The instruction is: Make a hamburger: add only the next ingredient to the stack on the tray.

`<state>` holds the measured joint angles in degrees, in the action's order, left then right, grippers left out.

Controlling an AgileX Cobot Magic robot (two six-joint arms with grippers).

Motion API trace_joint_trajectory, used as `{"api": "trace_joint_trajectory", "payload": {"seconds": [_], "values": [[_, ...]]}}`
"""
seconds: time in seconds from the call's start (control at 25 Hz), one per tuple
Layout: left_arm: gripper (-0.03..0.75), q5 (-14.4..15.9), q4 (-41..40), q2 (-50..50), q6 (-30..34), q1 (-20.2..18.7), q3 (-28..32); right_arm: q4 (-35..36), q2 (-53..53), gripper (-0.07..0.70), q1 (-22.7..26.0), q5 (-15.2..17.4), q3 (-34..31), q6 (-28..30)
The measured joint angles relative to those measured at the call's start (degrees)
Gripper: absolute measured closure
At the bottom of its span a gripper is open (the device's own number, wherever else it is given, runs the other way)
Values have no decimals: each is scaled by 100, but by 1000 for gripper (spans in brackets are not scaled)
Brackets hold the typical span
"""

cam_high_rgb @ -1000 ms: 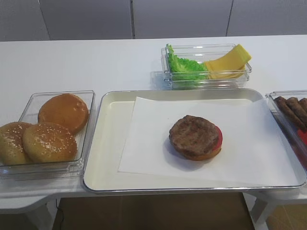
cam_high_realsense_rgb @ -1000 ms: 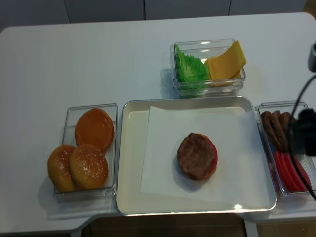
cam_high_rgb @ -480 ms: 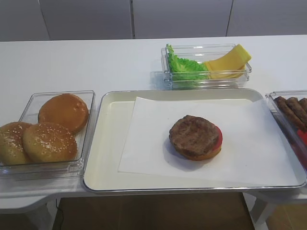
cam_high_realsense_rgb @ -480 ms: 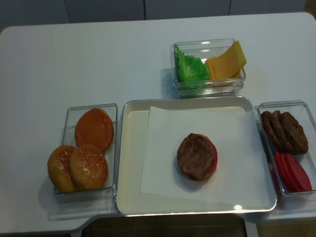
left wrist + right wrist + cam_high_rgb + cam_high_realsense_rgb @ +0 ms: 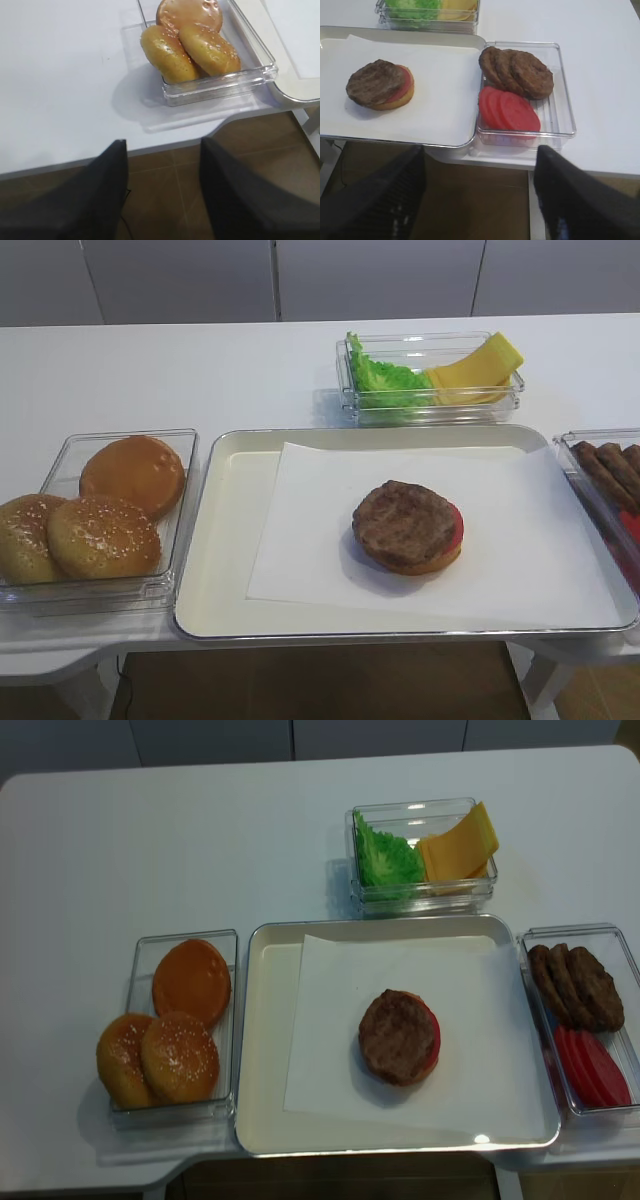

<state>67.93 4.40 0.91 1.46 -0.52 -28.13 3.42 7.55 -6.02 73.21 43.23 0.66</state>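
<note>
The stack point(image 5: 407, 530) sits on the white paper in the cream tray point(image 5: 215, 540): a tan bun half, a red slice showing at its right edge, and a brown grilled meat patty point(image 5: 403, 518) lying on top. The overhead view shows that patty point(image 5: 397, 1034) off-centre to the left, with red showing at the right. My right gripper point(image 5: 480, 155) is open and empty, off the table's front edge below the tray's right corner. My left gripper point(image 5: 163, 145) is open and empty, off the front edge below the bun box.
A clear box point(image 5: 612, 935) right of the tray holds three more patties point(image 5: 575, 982) and red slices point(image 5: 592, 1068). A box on the left holds sesame buns point(image 5: 160, 1058). Lettuce point(image 5: 385, 858) and cheese point(image 5: 458, 844) sit in a box behind the tray.
One second ago my right arm showed at the right edge of the overhead view, over the patty box. It has drawn back out of that view. The stack has not moved.
</note>
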Motion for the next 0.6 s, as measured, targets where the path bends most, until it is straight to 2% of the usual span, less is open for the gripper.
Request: {"api": "trace_joint_trajectory", "payload": {"seconds": [0.24, 0.48, 0.6], "values": [[365, 0, 0, 0, 0, 0, 0, 200, -808, 122, 3, 34, -622, 46], [365, 0, 2, 0, 0, 0, 0, 200, -870, 122, 13, 47, -1176, 46], [365, 0, 2, 0, 0, 0, 0, 200, -870, 122, 13, -155, -1341, 46]]}}
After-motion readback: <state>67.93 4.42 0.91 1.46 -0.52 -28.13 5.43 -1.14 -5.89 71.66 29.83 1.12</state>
